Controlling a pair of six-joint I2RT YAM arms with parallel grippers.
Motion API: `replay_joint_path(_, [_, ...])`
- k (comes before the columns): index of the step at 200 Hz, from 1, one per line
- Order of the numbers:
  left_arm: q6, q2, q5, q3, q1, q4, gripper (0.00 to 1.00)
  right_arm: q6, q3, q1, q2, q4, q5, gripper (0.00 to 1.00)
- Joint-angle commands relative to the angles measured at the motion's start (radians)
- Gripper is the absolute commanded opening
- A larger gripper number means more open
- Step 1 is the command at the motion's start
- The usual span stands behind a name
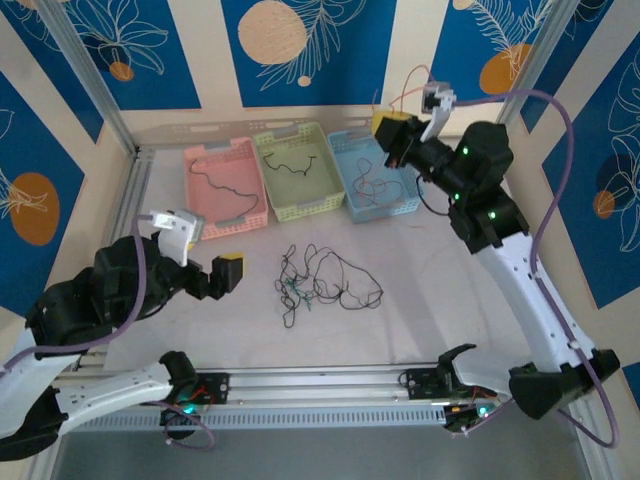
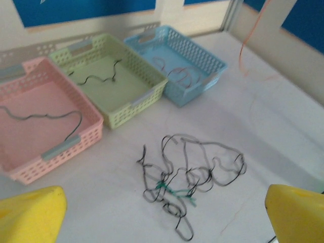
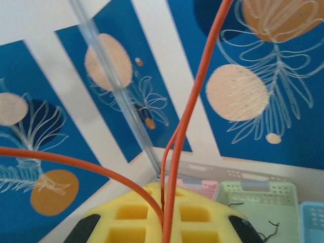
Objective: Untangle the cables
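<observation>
Because the left gripper (image 1: pixel 226 273) hangs with its yellow pads spread wide and nothing between them, high over the white table (image 1: pixel 240 335) just left of the loose tangle of thin black wires (image 1: pixel 325 280), the first hazard lies there. A short green strand (image 2: pixel 172 190) is knotted through the tangle's middle, and the loops cross one another closely. A pinch that takes two strands instead of one would, I judge, drag the whole knot along or pull it tighter. Wires this fine could also slip out of soft pads.

Behind it, the pink slotted plastic basket (image 1: pixel 235 165) and the pale green slotted basket (image 1: pixel 300 195) each hold one black wire lying alone. Nothing threatens them unless a dragged strand sweeps over a rim.

Further right, the light blue slotted basket (image 1: pixel 350 150) already holds some curled wires. Above its far corner the right gripper (image 1: pixel 392 130) is clamped shut on a thin orange wire (image 3: pixel 190 111), whose springy loops arch upward from the pads. If let go from this height, the wire may bounce onto the rim or fall outside. If it lands on the curled wires, it could snarl with them afresh. Its free loops might also catch on the wrist hardware.
</observation>
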Motion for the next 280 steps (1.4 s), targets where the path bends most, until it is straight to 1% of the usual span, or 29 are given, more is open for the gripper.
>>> replay_joint_path(1, [-0.032,-0.02,-0.06,-0.042,0.007,-0.072,1.0,0.057,0.096,-0.035,0.086,-0.029,0.032,0.0])
replay_joint_path(24, [-0.036,-0.042,-0.069,-0.088,0.007,-0.096,1.0,0.036,0.212,-0.049,0.184,-0.059,0.094,0.0])
replay_joint_path(44, [-0.037,-0.056,-0.074,-0.132,0.007,-0.103,1.0,0.058,0.301,-0.075,0.269,-0.077,0.096,0.0])
replay_joint_path(64, [-0.042,-0.069,-0.084,-0.17,0.007,-0.111,1.0,0.048,0.362,-0.088,0.342,-0.063,0.139,0.0])
replay_joint_path(92, [-0.053,-0.115,-0.108,-0.233,0.007,-0.092,0.99,0.039,0.478,-0.105,0.452,-0.07,0.146,0.0])
replay_joint_path(130, [-0.058,-0.148,-0.13,-0.312,0.007,-0.08,1.0,0.006,0.643,-0.111,0.594,-0.12,0.194,0.0])
replay_joint_path(143, [-0.054,-0.156,-0.125,-0.32,0.007,-0.07,1.0,0.009,0.69,-0.11,0.634,-0.134,0.191,0.0])
replay_joint_path(157, [-0.056,-0.169,-0.154,-0.318,0.008,-0.072,1.0,0.009,0.737,-0.11,0.671,-0.141,0.18,0.0])
replay_joint_path(170, [-0.056,-0.185,-0.166,-0.328,0.008,-0.068,1.0,0.014,0.778,-0.111,0.703,-0.142,0.197,0.0])
replay_joint_path(190, [-0.052,-0.196,-0.151,-0.34,0.009,-0.058,1.0,0.013,0.818,-0.11,0.753,-0.148,0.23,0.0])
replay_joint_path(233, [-0.052,-0.193,-0.151,-0.345,0.008,-0.053,1.0,-0.008,0.889,-0.116,0.851,-0.172,0.242,0.0])
replay_joint_path(280, [-0.052,-0.191,-0.152,-0.346,0.008,-0.053,1.0,0.016,0.869,-0.142,0.907,-0.179,0.241,0.0])
